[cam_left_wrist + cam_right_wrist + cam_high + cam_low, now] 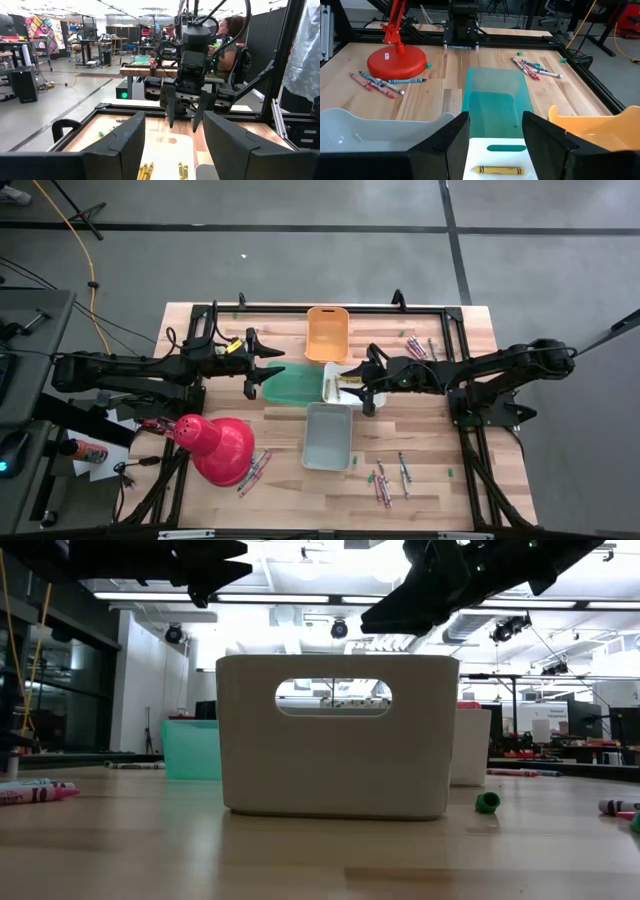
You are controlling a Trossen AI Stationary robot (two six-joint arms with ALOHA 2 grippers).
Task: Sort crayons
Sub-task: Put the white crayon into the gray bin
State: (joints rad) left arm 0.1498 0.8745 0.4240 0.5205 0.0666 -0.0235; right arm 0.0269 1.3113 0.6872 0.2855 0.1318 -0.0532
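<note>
- Four bins cluster mid-table; the white bin (pixel 343 383) sits between the green bin (pixel 292 385) and the right gripper (pixel 368 383), below the orange bin (pixel 327 332) and above the grey bin (pixel 329 435).
- The right wrist view shows a yellow crayon (pixel 499 170) lying in the white bin, between that gripper's spread, empty fingers (pixel 449 141).
- Left gripper (pixel 262 365), beside the green bin, gapes empty.
- Loose crayons (pixel 388 479) lie below-right of the white bin.
- Low view also shows a green speck (pixel 487 802).

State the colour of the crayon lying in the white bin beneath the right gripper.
Yellow crayon, clearest in the right wrist view.
</note>
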